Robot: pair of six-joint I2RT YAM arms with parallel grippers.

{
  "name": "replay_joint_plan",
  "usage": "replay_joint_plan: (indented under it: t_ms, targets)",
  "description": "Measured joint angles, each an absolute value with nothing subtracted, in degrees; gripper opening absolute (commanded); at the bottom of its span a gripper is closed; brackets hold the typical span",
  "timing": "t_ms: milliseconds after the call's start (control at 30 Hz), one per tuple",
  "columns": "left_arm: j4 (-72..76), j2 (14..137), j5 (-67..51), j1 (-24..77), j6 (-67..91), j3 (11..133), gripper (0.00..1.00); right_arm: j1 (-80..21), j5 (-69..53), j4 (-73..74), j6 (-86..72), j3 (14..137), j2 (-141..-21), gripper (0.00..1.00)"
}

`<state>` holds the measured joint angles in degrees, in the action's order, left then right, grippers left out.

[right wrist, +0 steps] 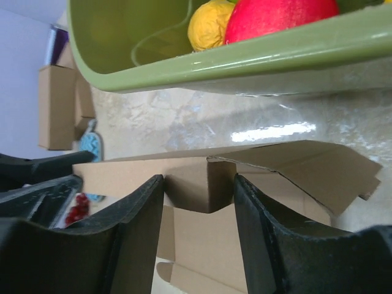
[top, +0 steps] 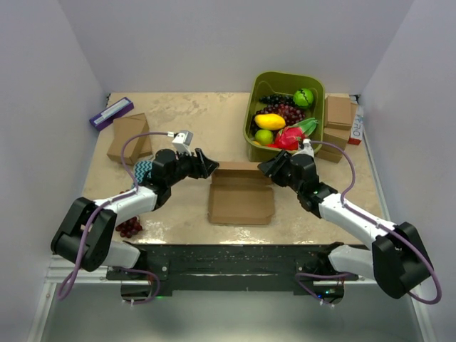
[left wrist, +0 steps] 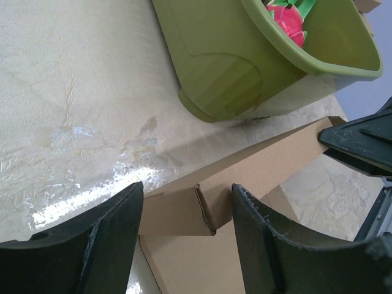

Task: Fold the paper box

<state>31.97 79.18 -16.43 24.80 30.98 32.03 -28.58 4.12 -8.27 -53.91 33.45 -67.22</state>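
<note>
The paper box (top: 241, 199) lies open in the middle of the table, a thin brown cardboard tray with its far wall raised. My left gripper (top: 211, 166) is at its far left corner. In the left wrist view the gripper (left wrist: 187, 195) is open, and its dark fingers (left wrist: 110, 233) straddle the corner where a side flap meets the far wall (left wrist: 269, 162). My right gripper (top: 266, 168) is at the far right corner. In the right wrist view it (right wrist: 199, 184) is open and straddles a tucked flap of the box (right wrist: 196, 180). Neither gripper visibly pinches the cardboard.
A green bin (top: 253, 121) of toy fruit stands just behind the box, close to both grippers (left wrist: 245, 73) (right wrist: 214, 67). Small chunky brown boxes sit at back left (top: 128, 137) and back right (top: 338, 121). A purple item (top: 111, 112) lies far left, and grapes (top: 130, 227) lie near the left arm.
</note>
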Motion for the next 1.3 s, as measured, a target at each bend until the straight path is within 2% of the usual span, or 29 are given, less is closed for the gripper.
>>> replay_joint_plan:
  t_ms: [400, 733, 933, 1000, 1067, 1100, 1167, 1200, 1300]
  targets:
    - [32.03, 79.26, -16.82, 24.77, 30.98, 32.03, 0.64, -27.73, 1.26, -21.26, -63.05, 27.33, -67.57, 0.27]
    - [31.97, 79.26, -17.43, 24.75, 31.11, 32.03, 0.64, -27.66, 1.96, -34.11, -72.95, 21.39, -69.45, 0.00]
    - [31.99, 79.26, -17.63, 24.77, 31.90, 32.03, 0.64, -27.62, 2.22, -39.22, -77.30, 20.49, -72.55, 0.00]
    - [32.01, 79.26, -17.67, 24.77, 31.97, 32.03, 0.64, -27.62, 2.26, -39.81, -77.89, 20.49, -73.01, 0.05]
    - [31.99, 79.26, -17.63, 24.75, 31.99, 32.03, 0.64, -27.62, 2.26, -39.83, -78.08, 20.47, -72.93, 0.17]
    - [31.99, 79.26, -17.61, 24.77, 31.99, 32.03, 0.64, -27.64, 2.28, -39.64, -78.06, 20.45, -72.71, 0.30]
    - [31.99, 79.26, -17.50, 24.77, 31.99, 32.03, 0.64, -27.64, 2.44, -38.83, -77.84, 20.29, -71.88, 0.47]
    - [31.99, 79.26, -17.34, 24.77, 31.97, 32.03, 0.64, -27.64, 2.61, -37.50, -77.08, 20.21, -71.05, 0.62]
    - [31.94, 79.29, -17.23, 24.75, 31.94, 32.03, 0.64, -27.68, 3.55, -32.88, -74.39, 19.53, -67.05, 0.73]
